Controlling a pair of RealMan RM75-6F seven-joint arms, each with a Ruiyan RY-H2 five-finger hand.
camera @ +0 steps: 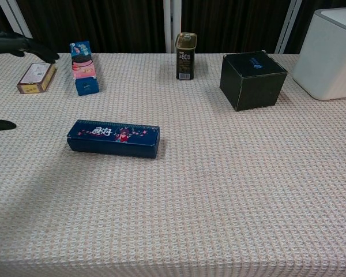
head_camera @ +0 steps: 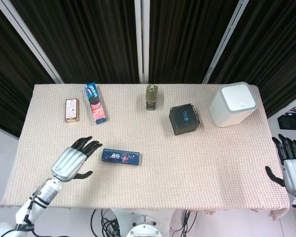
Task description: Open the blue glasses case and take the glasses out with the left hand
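While left hand (head_camera: 75, 161) hovers empty, fingers spread | blue glasses case (head_camera: 121, 157) just beside its fingertips (lid closed, untouched)

We see a table (head_camera: 197, 168) with a bumpy tan cloth. At twelve o'clock hang dark curtains (head_camera: 89, 39) with white poles (head_camera: 142, 39). The floor (head_camera: 2, 143) is pale grey.

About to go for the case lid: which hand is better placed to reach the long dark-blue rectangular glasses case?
Left. The left hand hovers open just beside the long dark-blue rectangular glasses case, which lies closed. The right hand sits off the table's far right edge.
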